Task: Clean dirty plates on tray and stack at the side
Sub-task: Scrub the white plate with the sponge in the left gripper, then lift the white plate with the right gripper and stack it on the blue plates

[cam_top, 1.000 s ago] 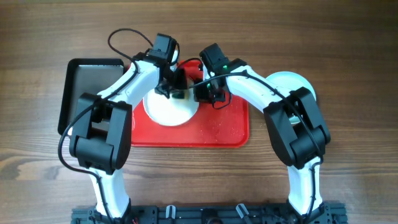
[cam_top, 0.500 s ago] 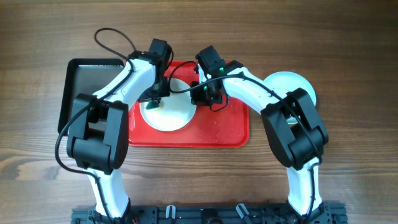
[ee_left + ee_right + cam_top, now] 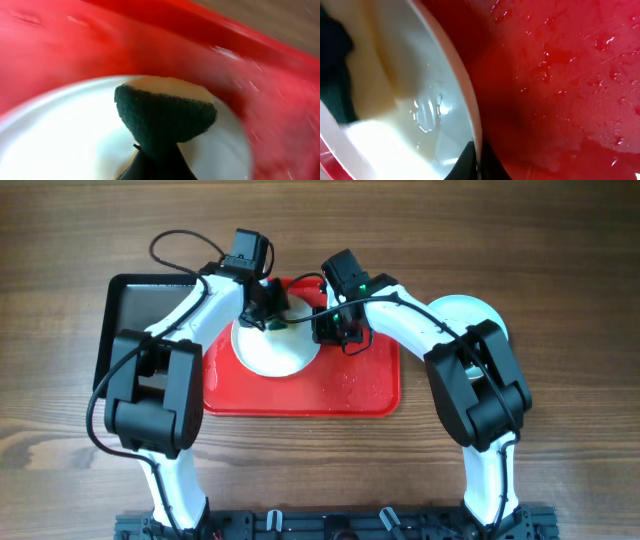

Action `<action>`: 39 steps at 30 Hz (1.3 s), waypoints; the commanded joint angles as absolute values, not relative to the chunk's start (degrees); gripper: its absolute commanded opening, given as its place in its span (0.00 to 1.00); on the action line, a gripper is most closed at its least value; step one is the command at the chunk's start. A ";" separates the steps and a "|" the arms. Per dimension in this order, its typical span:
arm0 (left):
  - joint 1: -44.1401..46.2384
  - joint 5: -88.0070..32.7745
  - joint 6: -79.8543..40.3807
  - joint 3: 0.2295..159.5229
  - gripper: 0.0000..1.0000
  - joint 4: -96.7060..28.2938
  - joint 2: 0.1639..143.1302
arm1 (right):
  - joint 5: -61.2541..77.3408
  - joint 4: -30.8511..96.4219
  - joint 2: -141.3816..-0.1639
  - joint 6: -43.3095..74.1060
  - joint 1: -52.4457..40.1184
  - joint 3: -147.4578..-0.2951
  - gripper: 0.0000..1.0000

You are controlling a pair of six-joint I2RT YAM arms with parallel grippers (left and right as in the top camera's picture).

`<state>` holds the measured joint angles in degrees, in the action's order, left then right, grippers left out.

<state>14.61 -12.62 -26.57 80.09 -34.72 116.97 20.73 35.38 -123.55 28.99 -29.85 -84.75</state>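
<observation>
A white plate (image 3: 272, 352) lies on the red tray (image 3: 360, 385). My left gripper (image 3: 270, 312) is shut on a dark green sponge (image 3: 165, 117) with a yellow back, and presses it on the plate's far part (image 3: 55, 135). My right gripper (image 3: 328, 328) is shut on the plate's right rim (image 3: 469, 112), one finger on each side (image 3: 475, 161). The plate is wet inside (image 3: 427, 107). A pale turquoise plate (image 3: 470, 312) lies on the table to the right of the tray, partly hidden under my right arm. I cannot tell if another plate lies beneath it.
A smaller black tray (image 3: 140, 305) sits against the red tray's left side, partly under my left arm. Water drops cover the red tray's floor (image 3: 565, 70). The wooden table (image 3: 560, 270) surrounds both trays.
My left gripper has swept the sponge from the plate's left side back to its far edge. The plate and my right gripper have shifted slightly to the right.
</observation>
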 commanded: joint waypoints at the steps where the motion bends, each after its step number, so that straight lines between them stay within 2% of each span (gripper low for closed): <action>1: 14.76 -29.43 -13.37 79.81 0.04 -38.28 118.30 | 19.57 36.27 -125.27 27.14 -30.68 -83.48 0.04; 8: 14.66 -28.42 1.41 79.83 0.04 -50.50 118.30 | 19.57 36.10 -125.27 27.14 -30.68 -83.46 0.04; 11: 14.44 -16.84 0.60 79.83 0.04 -54.37 118.30 | 19.59 36.18 -125.27 27.14 -30.68 -83.48 0.04; 18: 14.46 16.78 -18.44 79.83 0.04 -53.71 118.30 | 19.57 36.21 -125.27 27.14 -30.68 -83.48 0.04; 21: 14.46 23.70 -25.52 79.83 0.04 -51.42 118.30 | 19.57 36.16 -125.27 27.16 -30.68 -83.48 0.04; 23: 14.48 24.27 -29.15 79.83 0.04 -48.56 118.30 | 19.57 36.18 -125.27 27.16 -30.68 -83.48 0.04; 25: 14.59 20.80 -31.53 79.83 0.04 -45.36 118.30 | 19.57 36.05 -125.27 27.14 -30.68 -83.48 0.04; 29: 14.68 -5.74 -31.88 79.83 0.04 -37.54 118.28 | 19.55 35.62 -125.27 26.98 -30.68 -83.48 0.04; 30: 14.46 -18.04 -30.00 79.83 0.04 -34.28 118.28 | 19.55 35.57 -125.27 26.98 -30.68 -83.48 0.04; 33: 13.56 -36.60 -26.57 79.83 0.04 -28.67 118.28 | 19.55 35.62 -125.27 26.92 -30.68 -83.48 0.04; 39: 6.48 -39.31 -26.57 81.28 0.04 -27.92 117.19 | 19.68 36.10 -125.27 25.85 -30.68 -83.48 0.04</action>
<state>11.70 -32.77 -27.75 79.96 -27.53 117.23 20.58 35.07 -123.55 27.73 -30.06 -84.75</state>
